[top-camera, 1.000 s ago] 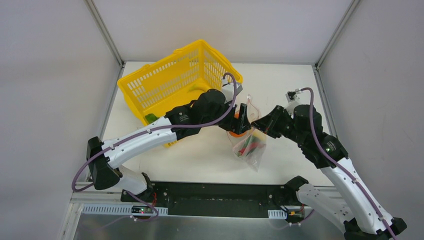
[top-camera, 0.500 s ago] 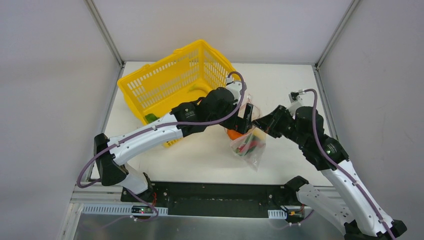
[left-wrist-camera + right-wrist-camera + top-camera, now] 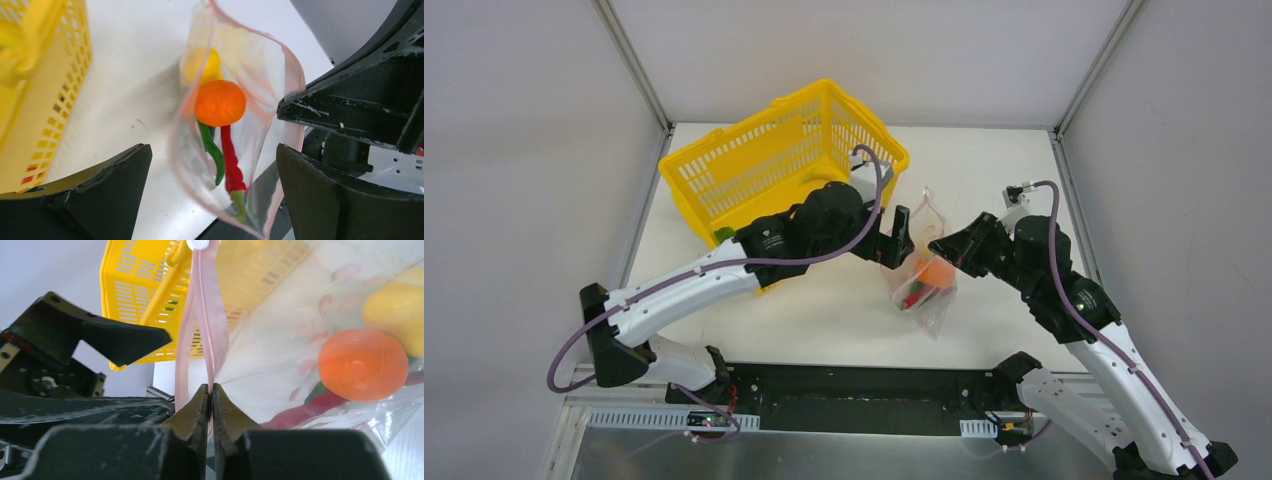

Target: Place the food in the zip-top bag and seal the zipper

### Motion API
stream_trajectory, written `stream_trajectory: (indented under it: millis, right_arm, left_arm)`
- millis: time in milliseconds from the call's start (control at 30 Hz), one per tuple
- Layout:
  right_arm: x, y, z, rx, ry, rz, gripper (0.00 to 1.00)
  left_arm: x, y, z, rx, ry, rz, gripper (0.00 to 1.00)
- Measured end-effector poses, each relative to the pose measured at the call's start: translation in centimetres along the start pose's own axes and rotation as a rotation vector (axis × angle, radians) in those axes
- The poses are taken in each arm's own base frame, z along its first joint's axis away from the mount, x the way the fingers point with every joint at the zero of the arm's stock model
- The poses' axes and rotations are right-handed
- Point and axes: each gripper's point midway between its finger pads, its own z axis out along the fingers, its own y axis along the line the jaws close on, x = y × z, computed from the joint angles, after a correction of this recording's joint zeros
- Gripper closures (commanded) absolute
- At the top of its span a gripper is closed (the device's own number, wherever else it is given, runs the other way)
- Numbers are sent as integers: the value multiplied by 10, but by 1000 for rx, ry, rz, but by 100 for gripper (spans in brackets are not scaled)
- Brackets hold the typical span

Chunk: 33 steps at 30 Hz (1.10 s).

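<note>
The zip-top bag (image 3: pixel 922 290) hangs open-mouthed from my right gripper (image 3: pixel 942 247), which is shut on its pink zipper strip (image 3: pixel 209 340). Inside lie an orange fruit (image 3: pixel 220 102), a yellow lemon (image 3: pixel 207 65), a green pepper (image 3: pixel 212 150) and a red chili (image 3: pixel 231 162). The orange fruit (image 3: pixel 362 365) and lemon (image 3: pixel 400 305) also show through the bag wall in the right wrist view. My left gripper (image 3: pixel 896 240) is open and empty, just left of the bag's mouth, its fingers (image 3: pixel 100 190) on either side of the bag in its own view.
The yellow plastic basket (image 3: pixel 764 170) stands tilted at the back left, close behind my left arm. A green piece (image 3: pixel 724 236) shows at its near corner. White walls close in the table on three sides.
My left gripper has pulled back to the left, away from the bag's mouth. The orange fruit now lies inside the bag. My right gripper has kept its hold on the strip.
</note>
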Motion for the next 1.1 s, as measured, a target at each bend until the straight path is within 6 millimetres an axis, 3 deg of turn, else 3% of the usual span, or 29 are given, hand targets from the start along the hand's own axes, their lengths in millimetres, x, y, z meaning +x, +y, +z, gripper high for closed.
stream_trajectory:
  millis: [300,533,700,833,1000,1100]
  right_arm:
    - [2,-9,-1,13,-16,-12,92]
    - [5,-14,-4,8,-26,-8,92]
    - [7,-15,-6,-2,-33,-2,92]
    - [7,-15,-8,-6,-37,-7,91]
    - [7,-16,-8,-3,-37,-16,91]
    - [6,-16,-7,-1,-38,-22,91]
  left_arm:
    - [-36,57,-57,-166,-181,-6,1]
    - [-60,151,-81,-394,-188,-38,1]
    - [-82,206,-97,-558,-239,-132,1]
    - [-81,246,-75,-644,-203,-258,1]
    - [-62,286,-19,-678,-93,-403,1]
    - [-44,299,10,-702,-40,-473,3]
